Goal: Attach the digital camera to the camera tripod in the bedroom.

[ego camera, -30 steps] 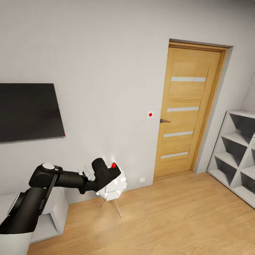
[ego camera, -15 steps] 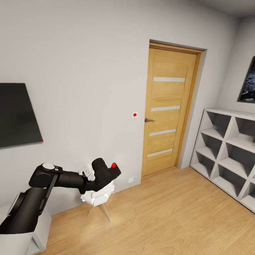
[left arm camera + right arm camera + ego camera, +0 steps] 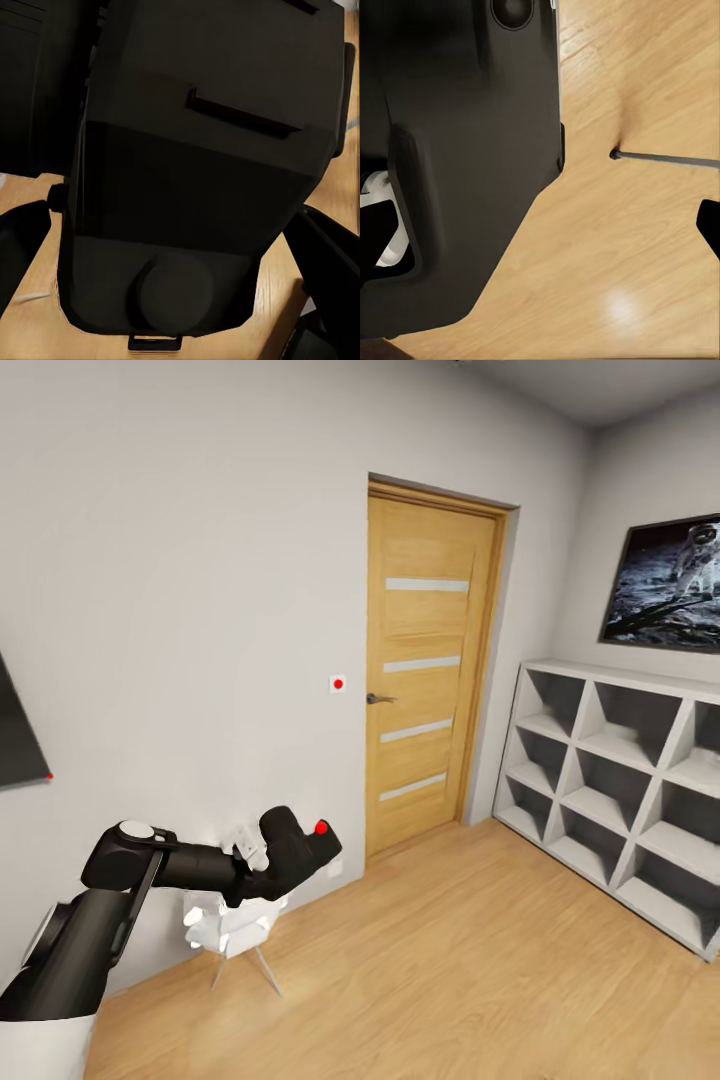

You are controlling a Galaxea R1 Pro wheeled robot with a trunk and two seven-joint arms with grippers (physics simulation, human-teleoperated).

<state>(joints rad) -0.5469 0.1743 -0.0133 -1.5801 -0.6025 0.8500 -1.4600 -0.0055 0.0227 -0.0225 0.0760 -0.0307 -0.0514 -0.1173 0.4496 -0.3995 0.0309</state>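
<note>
Head view: boxy matte-black digital camera [image 3: 295,850], round red button, in left pincer [image 3: 255,850].

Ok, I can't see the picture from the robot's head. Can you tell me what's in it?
The robot's left arm holds the black digital camera with a red button out in front of it. Behind it, a white chair stands by a grey wall, with a wooden door in the middle and white cube shelves on the right, on a wood floor.
</note>
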